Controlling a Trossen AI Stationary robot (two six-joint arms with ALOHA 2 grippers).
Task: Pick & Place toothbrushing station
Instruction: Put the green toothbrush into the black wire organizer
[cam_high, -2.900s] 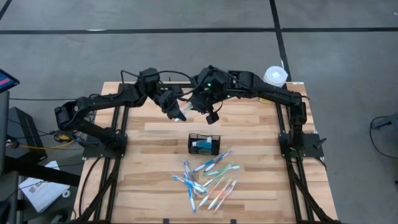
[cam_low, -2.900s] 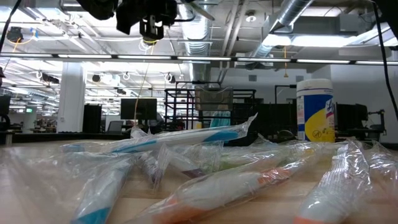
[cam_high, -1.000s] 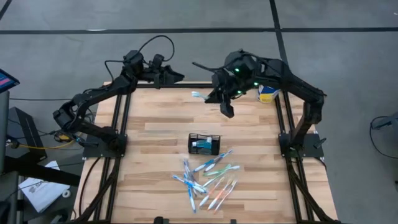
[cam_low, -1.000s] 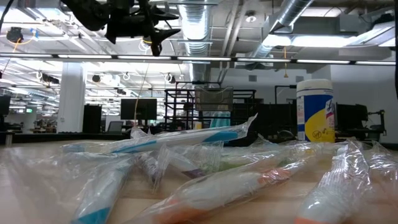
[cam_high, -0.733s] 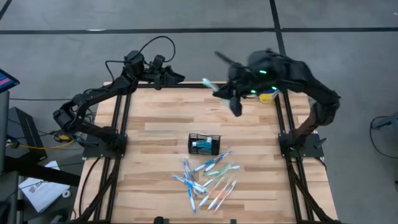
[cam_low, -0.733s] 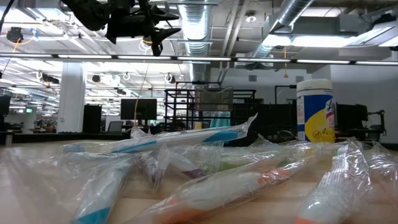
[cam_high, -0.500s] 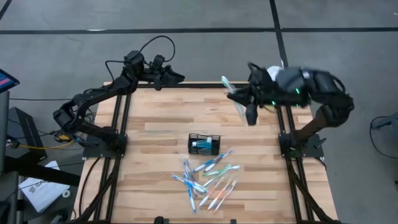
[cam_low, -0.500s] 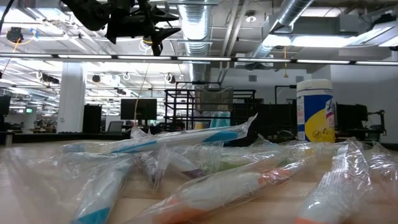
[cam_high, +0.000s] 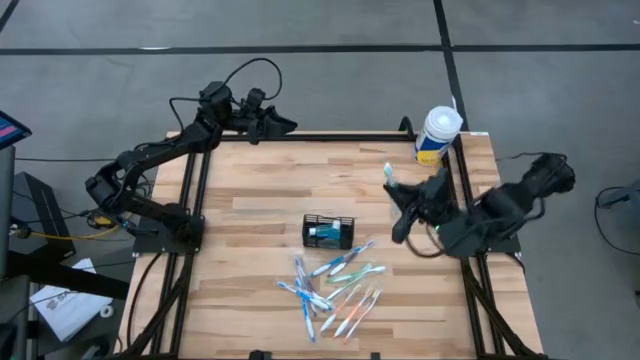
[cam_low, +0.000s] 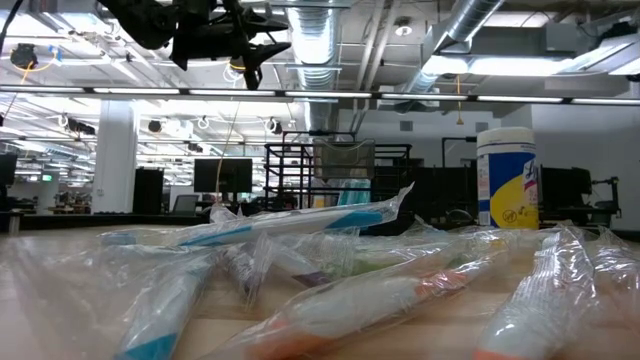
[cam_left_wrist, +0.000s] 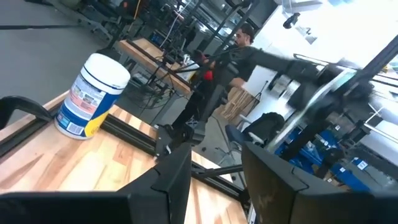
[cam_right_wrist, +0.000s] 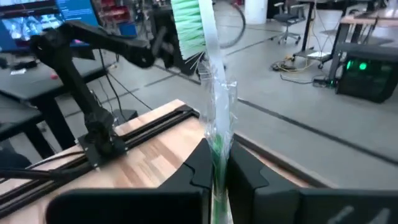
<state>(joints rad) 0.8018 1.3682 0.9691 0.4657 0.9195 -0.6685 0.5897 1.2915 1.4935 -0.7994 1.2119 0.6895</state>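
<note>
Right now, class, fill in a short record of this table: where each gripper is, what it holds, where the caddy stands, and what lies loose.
right gripper: at the table's right side, shut on a green wrapped toothbrush
left gripper: at the table's far edge, open, holding nothing
toothbrushing station: mid-table, something teal inside
loose wrapped toothbrushes: piled on the near side of the station
white tub: far right corner of the table

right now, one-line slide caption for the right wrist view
Right gripper shut on a wrapped green toothbrush, bristles up, above the wooden table.
</note>
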